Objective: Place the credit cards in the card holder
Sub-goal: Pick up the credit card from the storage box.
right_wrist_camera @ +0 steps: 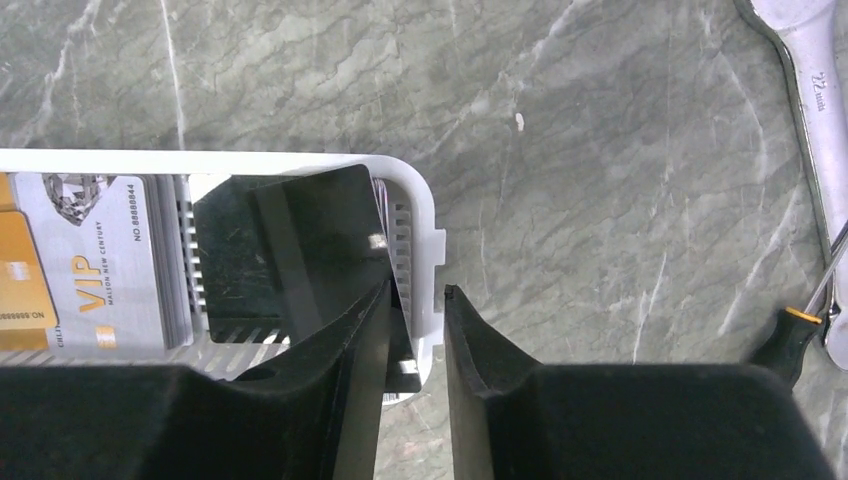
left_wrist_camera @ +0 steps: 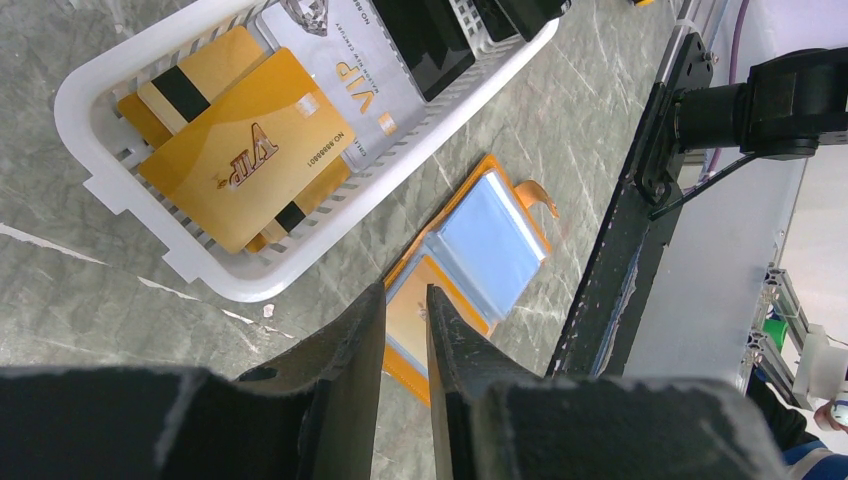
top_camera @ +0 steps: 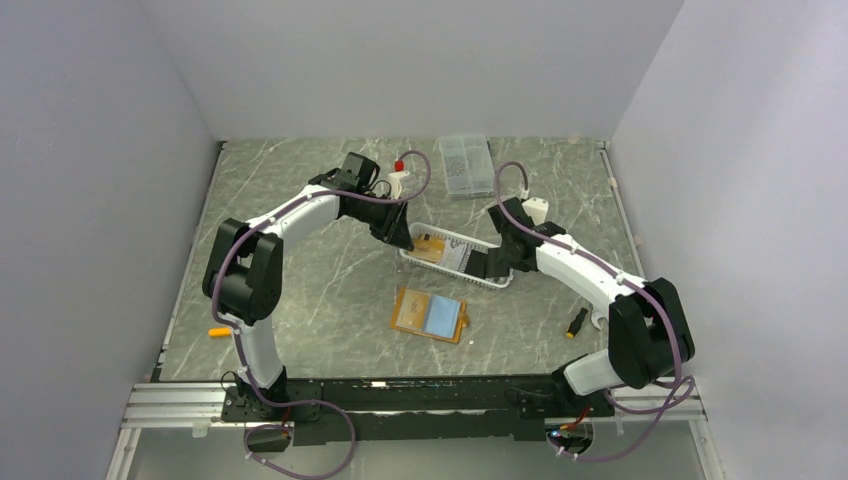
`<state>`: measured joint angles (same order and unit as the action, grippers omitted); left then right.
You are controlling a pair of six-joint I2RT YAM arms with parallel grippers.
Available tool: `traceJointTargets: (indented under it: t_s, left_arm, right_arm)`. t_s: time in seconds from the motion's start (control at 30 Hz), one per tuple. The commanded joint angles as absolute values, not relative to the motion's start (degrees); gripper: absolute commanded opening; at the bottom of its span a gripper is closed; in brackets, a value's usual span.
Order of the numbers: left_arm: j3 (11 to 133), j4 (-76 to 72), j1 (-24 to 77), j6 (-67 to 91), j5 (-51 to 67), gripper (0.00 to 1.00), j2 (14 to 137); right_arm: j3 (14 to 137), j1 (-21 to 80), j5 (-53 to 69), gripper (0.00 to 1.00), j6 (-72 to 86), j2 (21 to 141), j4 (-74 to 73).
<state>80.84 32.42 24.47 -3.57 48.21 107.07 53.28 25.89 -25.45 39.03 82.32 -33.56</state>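
Several credit cards lie in a white slotted basket (top_camera: 462, 237): a gold VIP card (left_wrist_camera: 240, 150), a silver VIP card (right_wrist_camera: 100, 260) and a black card (right_wrist_camera: 290, 240). The black card is tipped up against the basket's right end wall (right_wrist_camera: 425, 215). The orange card holder (top_camera: 430, 313) lies open on the table nearer the arms, its pale blue inside (left_wrist_camera: 480, 240) facing up. My left gripper (left_wrist_camera: 405, 290) hovers by the basket's left end (top_camera: 405, 243), its jaws a narrow gap apart with nothing between them. My right gripper (right_wrist_camera: 417, 288) straddles the right end wall and the black card's edge, one finger inside, one outside.
A clear compartment box (top_camera: 464, 165) stands at the back. A wrench (right_wrist_camera: 815, 150) and a screwdriver (top_camera: 577, 322) lie to the right of the basket. A small orange item (top_camera: 218, 332) sits at the near left. White walls enclose the table.
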Motion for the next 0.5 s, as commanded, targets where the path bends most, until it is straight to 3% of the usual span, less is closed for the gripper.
traceJointTargets:
  t_s: [0.0,0.1,0.47]
  left_arm:
    - [80.87,32.37,24.78,-3.69,49.79,0.27,103.73]
    - [80.86,32.38,24.79,-3.76,49.78,0.27,103.71]
    - [81.35,32.44,24.90,-3.63,50.36,0.27,104.57]
  right_arm:
    - [52.31,25.51,-26.75,0.26,39.88,80.29,-34.34]
    - [51.59,25.20,-25.96,0.19,40.17,79.98,-33.34]
    - [49.58,24.41,-24.35,0.19,40.51,81.09,-31.41]
